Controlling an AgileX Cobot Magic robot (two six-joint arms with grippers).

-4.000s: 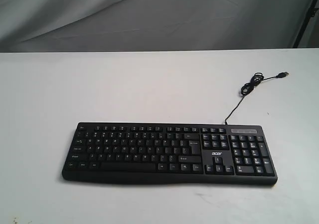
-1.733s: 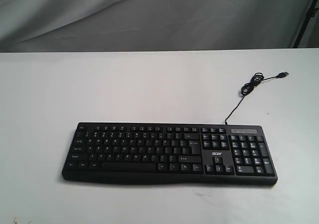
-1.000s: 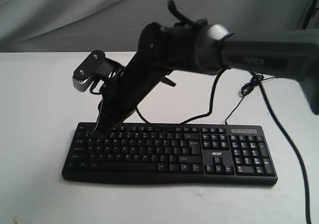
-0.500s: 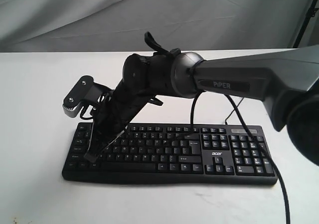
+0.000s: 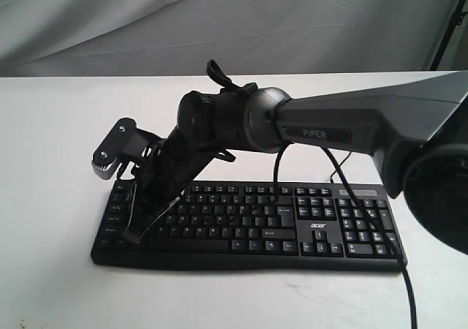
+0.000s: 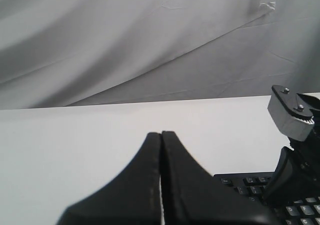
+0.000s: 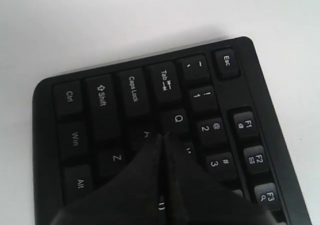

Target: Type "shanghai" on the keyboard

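The wide black wired keyboard (image 5: 292, 227) is found at 6 o'clock on the white surface (image 5: 58, 139), unmoved. Over the last few seconds the right arm's fingers (image 5: 139, 229) have been swung in across it and lowered to its 9 o'clock end. They are pressed together, and their tip is seen just beside Q, about the A and S keys. The first letter, "s", is judged to be in hand. The left arm's fingers (image 6: 145, 185) are held together, off the keys.

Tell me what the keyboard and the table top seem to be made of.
The keyboard: probably matte black plastic, since its keys show little glare and carry white printed legends. The table top: smooth, plain white; perhaps laminate, but the look leaves it open.
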